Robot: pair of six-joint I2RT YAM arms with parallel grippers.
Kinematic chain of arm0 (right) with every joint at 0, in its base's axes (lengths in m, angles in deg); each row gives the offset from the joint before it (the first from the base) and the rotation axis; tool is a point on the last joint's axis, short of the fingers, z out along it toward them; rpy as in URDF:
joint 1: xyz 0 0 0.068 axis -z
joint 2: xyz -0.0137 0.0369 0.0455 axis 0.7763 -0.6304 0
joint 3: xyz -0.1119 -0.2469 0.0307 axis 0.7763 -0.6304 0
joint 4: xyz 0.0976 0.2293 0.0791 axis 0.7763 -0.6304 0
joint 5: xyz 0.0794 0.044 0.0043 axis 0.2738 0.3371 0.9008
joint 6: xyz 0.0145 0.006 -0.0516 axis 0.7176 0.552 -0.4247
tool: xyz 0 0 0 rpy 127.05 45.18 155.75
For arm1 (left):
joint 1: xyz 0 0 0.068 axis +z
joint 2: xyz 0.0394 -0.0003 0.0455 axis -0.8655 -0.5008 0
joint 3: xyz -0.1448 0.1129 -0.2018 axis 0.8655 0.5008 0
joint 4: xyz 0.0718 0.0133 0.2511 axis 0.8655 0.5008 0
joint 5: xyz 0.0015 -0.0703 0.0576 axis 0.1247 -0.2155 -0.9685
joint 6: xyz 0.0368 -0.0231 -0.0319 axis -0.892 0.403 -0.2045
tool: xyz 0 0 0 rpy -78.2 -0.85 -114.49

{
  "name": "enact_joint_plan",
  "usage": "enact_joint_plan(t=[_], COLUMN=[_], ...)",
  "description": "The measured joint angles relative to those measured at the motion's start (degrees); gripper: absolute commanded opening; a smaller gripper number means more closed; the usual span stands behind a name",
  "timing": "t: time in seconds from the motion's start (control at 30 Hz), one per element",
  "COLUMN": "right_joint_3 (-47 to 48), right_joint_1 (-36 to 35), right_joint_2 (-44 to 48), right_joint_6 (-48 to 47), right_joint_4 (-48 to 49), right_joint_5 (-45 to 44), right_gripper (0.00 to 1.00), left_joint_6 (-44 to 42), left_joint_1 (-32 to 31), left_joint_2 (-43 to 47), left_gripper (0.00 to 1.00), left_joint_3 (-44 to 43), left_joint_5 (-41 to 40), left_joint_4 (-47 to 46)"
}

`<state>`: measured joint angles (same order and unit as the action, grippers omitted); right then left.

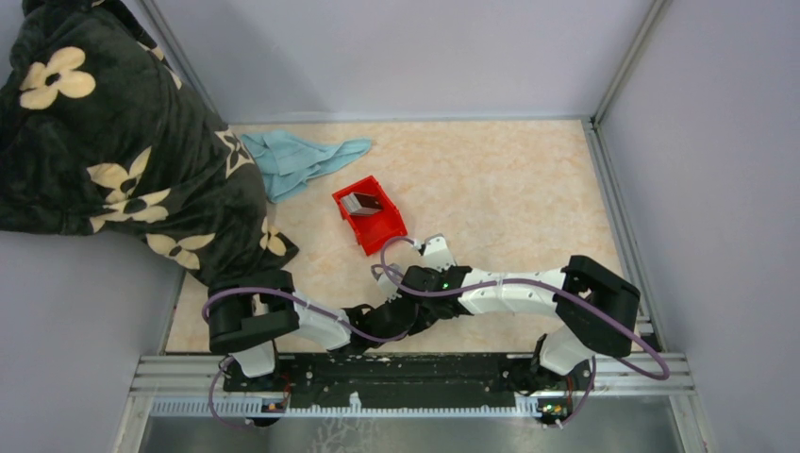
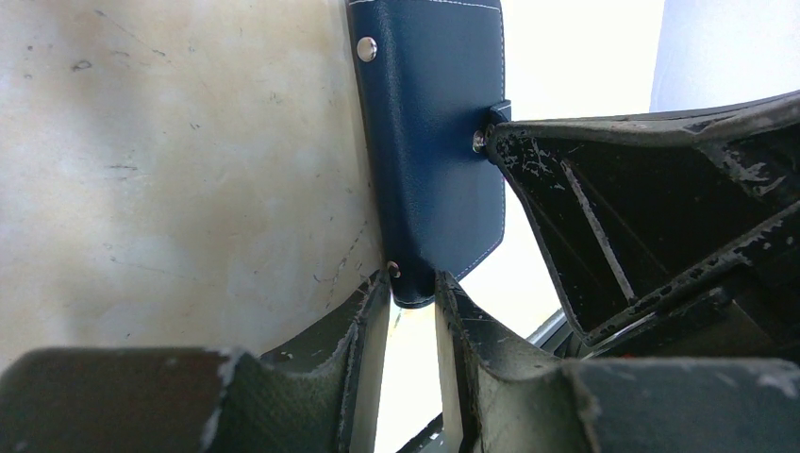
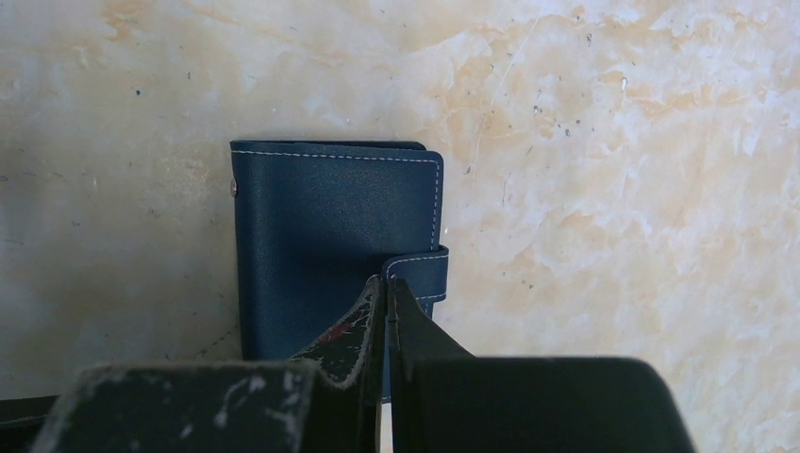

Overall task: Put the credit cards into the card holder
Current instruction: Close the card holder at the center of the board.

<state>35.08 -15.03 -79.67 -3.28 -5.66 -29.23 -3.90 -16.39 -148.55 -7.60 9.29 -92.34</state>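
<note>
The marbled worktop (image 1: 509,189) carries a dark flowered blanket (image 1: 104,142) spilling over its left side, a teal cloth (image 1: 297,159) at the back, and a red bin (image 1: 382,231) near the middle with what look like the cards (image 1: 362,201) lying inside it. Both arms meet toward the near edge, close to the bin, and the wrist views show the navy wallet (image 3: 330,236) there, folded shut and close against the worktop. The left claw (image 2: 413,288) is clamped on one edge of the wallet and steadies it. The right claw (image 3: 387,288) is closed with its tips against the snap tab (image 3: 420,269), though whether it pinches the tab I cannot tell. The step in hand looks like opening the wallet, with no card in it yet. The next move probably calls for a firm left hold while the right pulls the tab off its stud and swings the flap open, then a trip to the bin for a card
</note>
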Motion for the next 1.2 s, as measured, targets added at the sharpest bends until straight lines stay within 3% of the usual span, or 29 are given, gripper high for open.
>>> enact_joint_plan(t=[1.2], right_joint_3=[0.0], right_joint_1=[0.0], right_joint_2=[0.1], right_joint_6=[-0.9], right_joint_4=[0.3], right_joint_5=[1.3], right_gripper=[0.0], left_joint_6=[0.0], left_joint_1=[0.0], left_joint_2=[-0.2], left_gripper=[0.34], left_joint_3=[-0.2], left_joint_5=[0.0], left_joint_4=[0.0])
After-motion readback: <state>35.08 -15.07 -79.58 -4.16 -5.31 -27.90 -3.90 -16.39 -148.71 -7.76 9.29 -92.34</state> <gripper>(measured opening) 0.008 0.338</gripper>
